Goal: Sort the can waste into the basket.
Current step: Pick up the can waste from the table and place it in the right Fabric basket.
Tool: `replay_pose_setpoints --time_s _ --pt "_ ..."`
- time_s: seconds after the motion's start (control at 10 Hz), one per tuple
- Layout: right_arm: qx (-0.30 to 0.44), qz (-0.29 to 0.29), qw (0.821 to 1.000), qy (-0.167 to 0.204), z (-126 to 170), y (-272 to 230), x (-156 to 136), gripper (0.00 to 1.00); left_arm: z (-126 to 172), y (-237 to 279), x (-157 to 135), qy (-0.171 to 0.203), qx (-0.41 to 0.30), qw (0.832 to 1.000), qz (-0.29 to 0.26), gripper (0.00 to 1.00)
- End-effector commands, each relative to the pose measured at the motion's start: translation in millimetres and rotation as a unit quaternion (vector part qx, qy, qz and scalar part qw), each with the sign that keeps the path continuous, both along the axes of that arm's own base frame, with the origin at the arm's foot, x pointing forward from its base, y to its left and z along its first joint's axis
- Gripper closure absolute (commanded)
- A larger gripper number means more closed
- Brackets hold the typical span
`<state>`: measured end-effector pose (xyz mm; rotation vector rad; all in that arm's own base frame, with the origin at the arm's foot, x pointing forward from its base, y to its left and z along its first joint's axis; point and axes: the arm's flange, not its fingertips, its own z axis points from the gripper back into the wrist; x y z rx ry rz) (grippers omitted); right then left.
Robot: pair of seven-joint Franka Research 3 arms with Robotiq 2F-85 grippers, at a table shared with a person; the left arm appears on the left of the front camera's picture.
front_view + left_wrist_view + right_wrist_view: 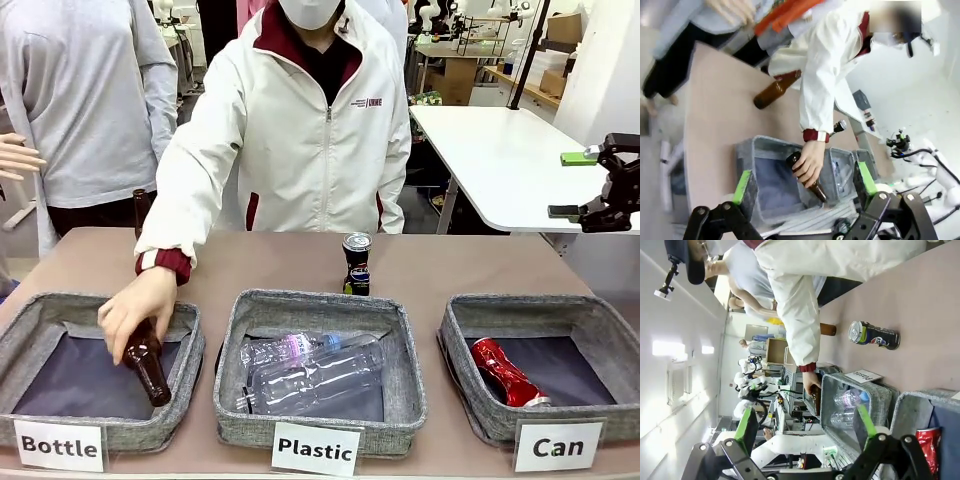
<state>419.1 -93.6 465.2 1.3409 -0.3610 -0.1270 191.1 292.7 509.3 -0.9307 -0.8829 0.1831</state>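
The black can (356, 264) with a blue-and-white label and silver top stands on the table behind the middle basket; the right wrist view has this can (874, 335) lying sideways in the picture. The red can (508, 372) lies inside the grey basket (545, 308) marked "Can" at the right, and its end (927, 442) peeks in by the right gripper's fingers. My right gripper (571, 185) hangs open and empty, high above the table's right end, well clear of both cans. My left gripper (804, 182) is open, high up, off to the left.
A person's hand (137, 308) holds a brown bottle (147, 366) in the "Bottle" basket (185, 330). A second brown bottle (141, 208) stands behind that arm. Clear plastic bottles (310, 370) lie in the "Plastic" basket (322, 303). Another person stands at the far left.
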Motion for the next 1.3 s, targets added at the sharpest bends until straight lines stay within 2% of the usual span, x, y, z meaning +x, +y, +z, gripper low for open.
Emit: replay_pose_setpoints --time_s 0.0,0.1,0.3,0.5,0.7,0.8,0.9,1.0,1.1,1.2 --pt "-0.001 0.006 1.000 0.001 4.1 -3.1 2.1 0.00 35.7 49.0 -41.6 -0.054 -0.010 0.998 0.021 0.00" --pt "-0.001 0.006 1.000 0.001 4.1 -3.1 2.1 0.00 41.8 61.4 -56.5 -0.070 -0.009 0.996 0.051 0.00" --pt "-0.001 0.006 1.000 0.001 4.1 -3.1 2.1 0.00 44.3 65.5 -71.3 -0.077 -0.011 0.994 0.072 0.00" --pt "-0.001 0.006 1.000 0.001 4.1 -3.1 2.1 0.00 41.4 49.5 -75.5 -0.078 -0.008 0.996 0.046 0.00" --pt "0.000 0.000 1.000 0.000 0.1 -0.5 0.1 0.00 41.1 31.0 -63.2 -0.071 -0.003 0.997 0.022 0.00" --pt "-0.067 0.057 0.996 -0.034 -0.3 11.8 8.9 0.00 30.7 7.5 -51.4 -0.055 -0.011 0.998 -0.018 0.00" --pt "-0.105 0.126 0.984 -0.067 0.2 28.7 21.3 0.00 14.7 -19.1 -37.2 -0.027 -0.032 0.997 -0.065 0.00" --pt "-0.136 0.171 0.971 -0.100 -2.3 46.1 34.9 0.00 -6.2 -46.2 -23.9 0.017 -0.051 0.993 -0.107 0.00" --pt "-0.177 0.198 0.956 -0.127 -7.9 66.5 47.1 0.00 -25.2 -68.7 -15.9 0.056 -0.050 0.988 -0.136 0.00" --pt "-0.219 0.226 0.930 -0.188 -16.6 90.3 63.7 0.00 -42.7 -89.0 -9.2 0.087 -0.055 0.980 -0.170 0.00"
